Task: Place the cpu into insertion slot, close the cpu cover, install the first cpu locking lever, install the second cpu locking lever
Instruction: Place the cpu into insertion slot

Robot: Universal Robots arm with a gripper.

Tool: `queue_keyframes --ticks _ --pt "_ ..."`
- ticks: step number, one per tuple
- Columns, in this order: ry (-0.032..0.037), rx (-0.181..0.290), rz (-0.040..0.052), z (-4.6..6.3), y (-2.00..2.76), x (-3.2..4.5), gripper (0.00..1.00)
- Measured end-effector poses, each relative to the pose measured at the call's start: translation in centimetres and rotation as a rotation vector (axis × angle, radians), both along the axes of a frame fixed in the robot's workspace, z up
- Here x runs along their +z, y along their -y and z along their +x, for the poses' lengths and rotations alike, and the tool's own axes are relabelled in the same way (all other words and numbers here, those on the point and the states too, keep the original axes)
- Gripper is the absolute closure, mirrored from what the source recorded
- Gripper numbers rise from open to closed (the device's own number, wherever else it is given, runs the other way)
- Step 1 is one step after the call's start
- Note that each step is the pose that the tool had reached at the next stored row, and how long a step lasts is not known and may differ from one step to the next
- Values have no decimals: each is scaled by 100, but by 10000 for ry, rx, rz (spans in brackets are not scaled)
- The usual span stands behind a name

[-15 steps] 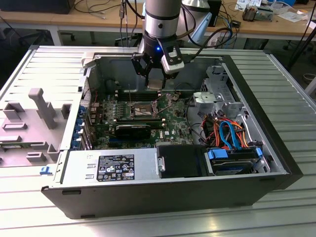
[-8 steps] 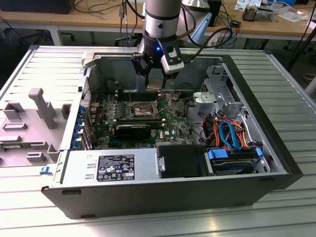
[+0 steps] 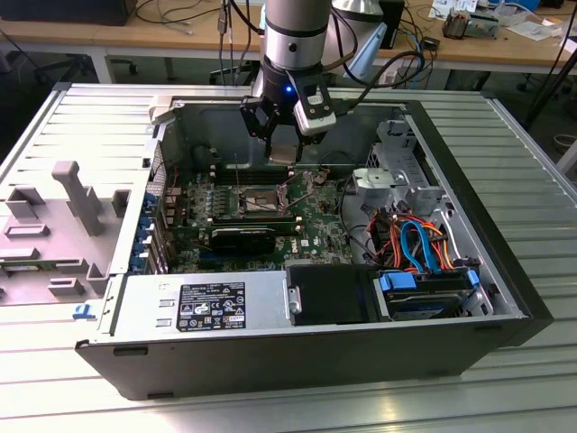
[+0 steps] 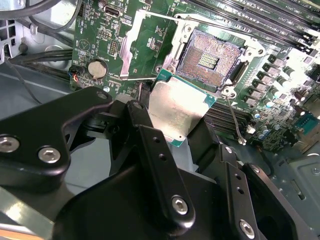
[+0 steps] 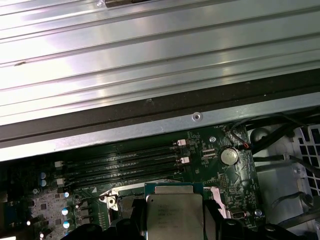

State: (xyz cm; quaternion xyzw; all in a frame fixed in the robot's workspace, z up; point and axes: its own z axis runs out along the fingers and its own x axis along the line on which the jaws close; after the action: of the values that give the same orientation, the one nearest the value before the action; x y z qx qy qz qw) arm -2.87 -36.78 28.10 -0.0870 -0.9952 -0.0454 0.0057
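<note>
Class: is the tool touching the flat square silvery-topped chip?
Touching. In the second wrist view the tool clamps the flat square silvery-topped chip, black fingers against its opposite edges.

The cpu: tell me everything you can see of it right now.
The cpu is a flat square chip with a dull silvery metal top and a thin green board edge around it. The gripper holds it by two opposite sides between black fingers, metal top toward both wrist cameras. It hangs in the air beside the insertion slot, not yet seated in it. In the first wrist view its top carries fine print. Nothing else is seen touching it.
</note>
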Motion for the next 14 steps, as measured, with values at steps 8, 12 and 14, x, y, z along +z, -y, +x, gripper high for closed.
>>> queue_keyframes --ticks 8,12,14 --pt "0 -129 -1 0 0 -6 45" --pt "0 -147 -1 0 0 -6 45" --pt "0 -158 0 0 0 -7 45"
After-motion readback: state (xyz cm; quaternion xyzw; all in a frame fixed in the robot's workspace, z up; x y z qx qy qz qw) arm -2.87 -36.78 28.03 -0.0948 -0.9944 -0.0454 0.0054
